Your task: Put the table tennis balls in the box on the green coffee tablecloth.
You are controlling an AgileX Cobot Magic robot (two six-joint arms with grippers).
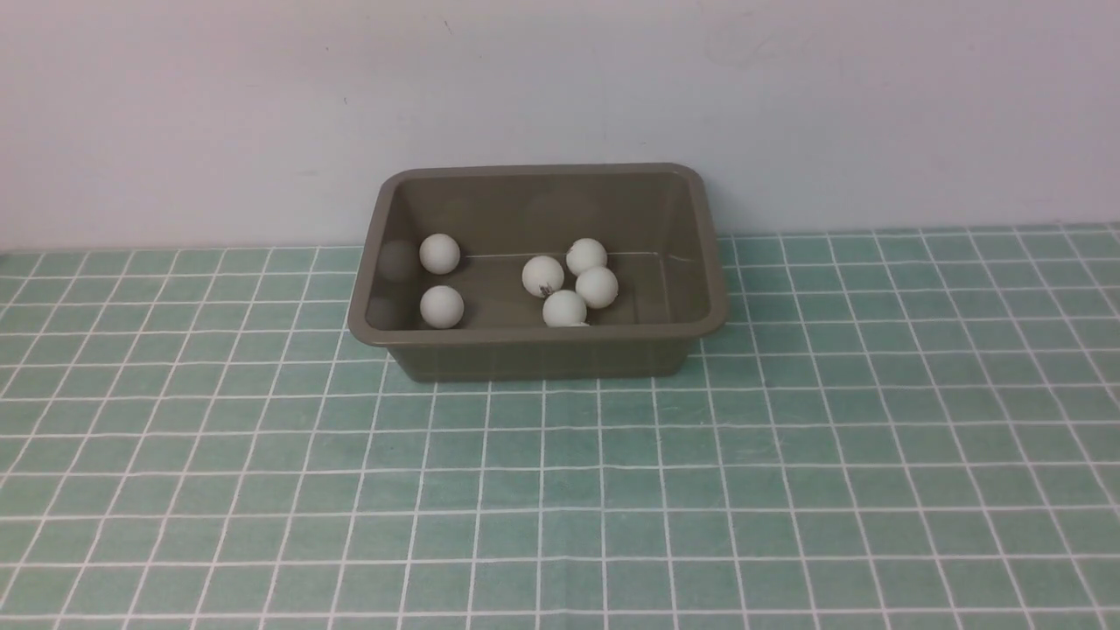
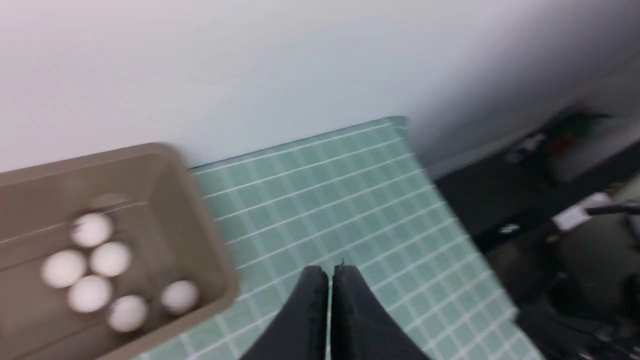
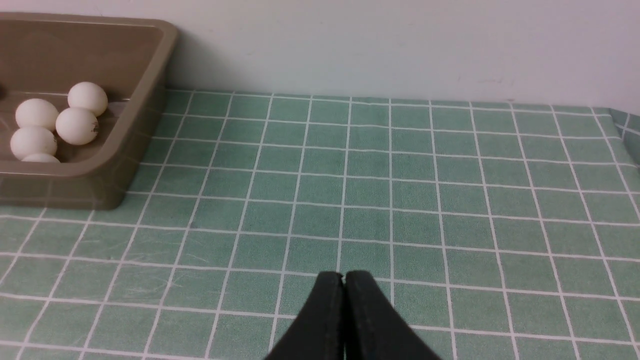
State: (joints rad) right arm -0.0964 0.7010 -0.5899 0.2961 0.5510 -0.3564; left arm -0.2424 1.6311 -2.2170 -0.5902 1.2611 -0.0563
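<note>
Evidently no ball is left on the green coffee tablecloth [image 1: 560,490]; the table tennis balls [image 1: 542,276] are seen inside the box [image 1: 535,350], which sits at the far middle of the cloth against the wall, long axis running left to right. Two balls lie toward its left end, a cluster toward the middle.

Left gripper [image 2: 330,272]: fingers pressed together, nothing pinched, held above bare cloth; picture blurred. Right gripper [image 3: 344,276]: fingers pressed together, empty, well above the cloth.

Neither arm is seen in the front view. The box is seen well apart from both grippers in the wrist views, so which arm is nearer cannot be told.

Six balls are counted fully in the front view, a seventh half hidden by the near rim. An eighth is not found in any view.
</note>
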